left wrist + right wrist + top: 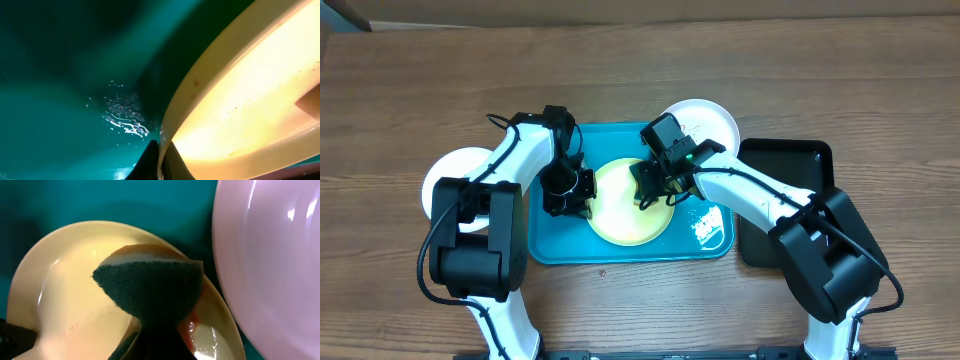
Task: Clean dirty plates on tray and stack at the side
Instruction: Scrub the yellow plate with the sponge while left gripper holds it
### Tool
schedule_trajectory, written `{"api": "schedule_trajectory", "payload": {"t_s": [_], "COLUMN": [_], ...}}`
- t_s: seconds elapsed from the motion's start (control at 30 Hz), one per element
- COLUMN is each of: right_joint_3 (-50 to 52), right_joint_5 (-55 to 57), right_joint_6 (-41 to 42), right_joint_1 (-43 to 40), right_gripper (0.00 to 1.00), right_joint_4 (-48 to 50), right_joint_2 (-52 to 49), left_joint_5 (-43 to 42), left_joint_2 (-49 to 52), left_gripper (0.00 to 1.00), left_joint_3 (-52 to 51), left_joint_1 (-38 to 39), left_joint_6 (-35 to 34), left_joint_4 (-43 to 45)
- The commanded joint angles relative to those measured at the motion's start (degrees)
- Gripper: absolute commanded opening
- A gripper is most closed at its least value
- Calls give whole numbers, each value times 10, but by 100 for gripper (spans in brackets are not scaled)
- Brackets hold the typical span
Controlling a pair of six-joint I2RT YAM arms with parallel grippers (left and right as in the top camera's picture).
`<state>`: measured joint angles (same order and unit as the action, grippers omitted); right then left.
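Note:
A pale yellow-green dirty plate (625, 210) lies in the middle of the turquoise tray (555, 245). My left gripper (582, 192) is shut on this plate's left rim; in the left wrist view its dark fingertips (150, 162) pinch the rim of the plate (240, 100). My right gripper (655, 188) is shut on a sponge (150, 285), green scouring side showing, pressed on the plate (75, 295). An orange-red sauce smear (192, 325) shows beside the sponge. One white plate (710, 120) sits at the tray's far right corner, another (450, 178) lies left of the tray.
A smaller black tray (785, 200) stands right of the turquoise tray. Water drops glisten on the tray floor (125, 115) and at its right end (708, 228). The white plate (270, 265) lies close to the right of the sponge. Bare wooden tabletop surrounds the trays.

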<state>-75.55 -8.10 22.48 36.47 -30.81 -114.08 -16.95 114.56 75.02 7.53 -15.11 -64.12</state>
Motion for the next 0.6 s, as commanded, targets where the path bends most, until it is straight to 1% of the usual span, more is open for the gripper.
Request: {"api": "schedule_trajectory", "payload": {"t_s": [0.0,0.07,0.13,0.2,0.23,0.27,0.4,0.47,0.57], "right_joint_3": [-14,-14,-14,-14,-14,-14,-14,-14,-15], "right_joint_5": [32,31,27,1,-13,-14,1,7,8], "right_joint_6": [-2,-26,-52,-71,-82,-84,-83,-83,-83], "right_joint_1": [-2,-2,-2,-2,-1,-1,-1,-2,-3], "right_gripper": [5,5,9,11,11,9,8,4,4], "right_joint_4": [17,28,35,28,15,-32,-120,-151,-171], "right_joint_2": [-10,-10,-10,-10,-10,-10,-10,-10,-6], "left_joint_5": [10,10,10,10,10,10,10,10,10], "left_joint_2": [6,6,6,6,6,6,6,6,6], "left_gripper": [4,4,4,4,4,4,4,4,4], "left_joint_3": [-4,-4,-4,-4,-4,-4,-4,-4,-4], "left_joint_1": [4,4,4,4,4,4,4,4,4], "left_joint_6": [-1,-1,-1,-1,-1,-1,-1,-1,-1], "left_joint_4": [-7,-7,-7,-7,-7,-7,-7,-7,-7]}}
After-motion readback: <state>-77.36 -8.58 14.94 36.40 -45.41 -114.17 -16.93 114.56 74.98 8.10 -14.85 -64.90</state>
